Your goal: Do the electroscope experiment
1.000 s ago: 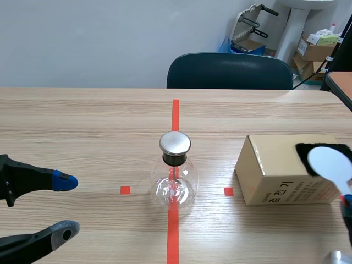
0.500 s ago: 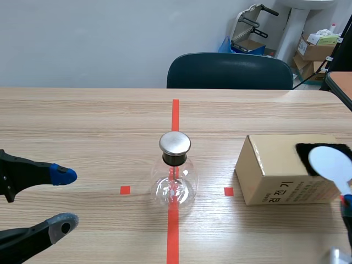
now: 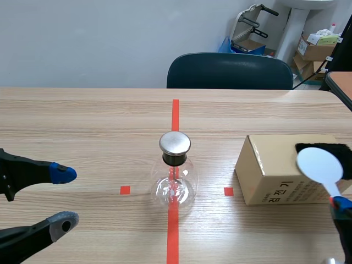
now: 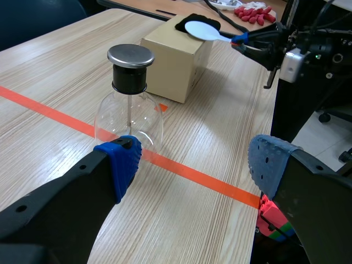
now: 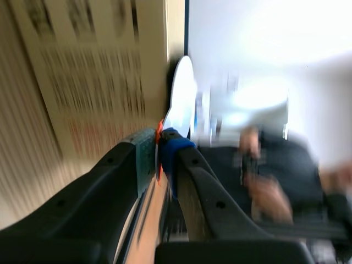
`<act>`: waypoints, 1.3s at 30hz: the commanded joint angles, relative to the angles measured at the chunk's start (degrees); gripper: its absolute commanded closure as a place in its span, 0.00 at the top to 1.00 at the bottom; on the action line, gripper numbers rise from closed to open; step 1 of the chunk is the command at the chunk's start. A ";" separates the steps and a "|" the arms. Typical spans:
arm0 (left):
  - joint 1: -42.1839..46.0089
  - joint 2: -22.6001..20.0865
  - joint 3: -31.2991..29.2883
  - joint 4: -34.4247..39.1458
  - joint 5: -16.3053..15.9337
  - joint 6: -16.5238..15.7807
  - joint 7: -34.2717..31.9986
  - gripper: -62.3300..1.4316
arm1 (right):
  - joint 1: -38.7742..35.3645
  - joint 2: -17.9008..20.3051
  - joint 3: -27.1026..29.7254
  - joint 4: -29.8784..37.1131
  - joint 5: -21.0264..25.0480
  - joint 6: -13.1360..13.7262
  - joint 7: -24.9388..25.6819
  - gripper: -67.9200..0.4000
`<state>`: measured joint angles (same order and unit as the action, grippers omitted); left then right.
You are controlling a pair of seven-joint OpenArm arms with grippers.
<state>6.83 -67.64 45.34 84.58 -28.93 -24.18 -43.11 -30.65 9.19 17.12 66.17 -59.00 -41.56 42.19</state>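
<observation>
speaker one: where is the electroscope?
speaker two: the glass electroscope flask (image 3: 175,186), topped with a round metal cap (image 3: 175,143), stands upright on the red tape line at the middle of the wooden table (image 3: 82,121).
speaker one: and the grippers?
speaker two: the left gripper (image 3: 63,198) sits apart from the flask, fingers spread wide, holding nothing. the right gripper (image 3: 341,204) is clamped on the handle of a white spoon (image 3: 319,164), whose bowl is over a cardboard box (image 3: 275,176) and its black cloth (image 3: 346,154).

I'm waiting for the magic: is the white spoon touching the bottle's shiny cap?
Apart. The scene view shows the spoon by the box, with bare table before the cap.
</observation>
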 commanded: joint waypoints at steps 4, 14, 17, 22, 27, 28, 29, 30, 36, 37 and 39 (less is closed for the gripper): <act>-0.02 -0.02 -0.46 0.63 -0.39 -0.35 -0.90 0.70 | 0.04 0.81 0.44 0.24 0.70 -0.42 -11.61 0.03; -0.02 -0.02 -0.48 0.63 -0.39 -0.35 -1.07 0.70 | 0.00 0.79 0.44 0.24 -0.04 -0.42 11.19 0.03; -0.02 0.00 -0.48 0.63 -0.42 -0.35 -1.07 0.70 | 0.02 0.81 0.55 0.24 -0.90 -0.59 3.17 0.03; -0.02 0.00 -0.48 0.63 -0.42 -0.35 -1.05 0.70 | 0.02 0.83 0.59 0.24 -0.87 -0.61 -3.17 0.03; -0.02 0.00 -0.48 0.63 -0.42 -0.35 -1.05 0.70 | 0.02 0.81 0.44 0.24 -0.87 -0.59 11.56 0.03; -0.02 0.00 -0.48 0.63 -0.42 -0.35 -1.05 0.70 | 0.02 0.79 0.44 0.24 -0.85 -0.59 14.34 0.03; -0.02 0.00 -0.48 0.63 -0.42 -0.35 -1.05 0.70 | 0.02 0.79 0.44 0.24 -0.83 -0.59 15.72 0.03; -0.02 0.00 -0.48 0.63 -0.42 -0.35 -1.05 0.70 | 0.00 0.76 0.44 0.24 -0.81 -0.61 15.65 0.03; -0.02 0.00 -0.48 0.63 -0.42 -0.35 -1.05 0.70 | -0.09 0.79 0.57 0.24 -0.57 -0.61 -3.48 0.03; -0.02 0.00 -0.48 0.63 -0.42 -0.35 -1.05 0.70 | -0.09 0.81 0.57 0.24 -0.57 -0.61 -5.66 0.03; -0.02 0.00 -0.48 0.63 -0.42 -0.35 -1.05 0.70 | 0.02 0.81 0.57 0.24 -0.61 -0.61 -6.36 0.03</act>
<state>6.83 -67.64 45.34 84.58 -28.95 -24.18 -43.16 -30.68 9.23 17.30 66.15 -59.79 -41.76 34.57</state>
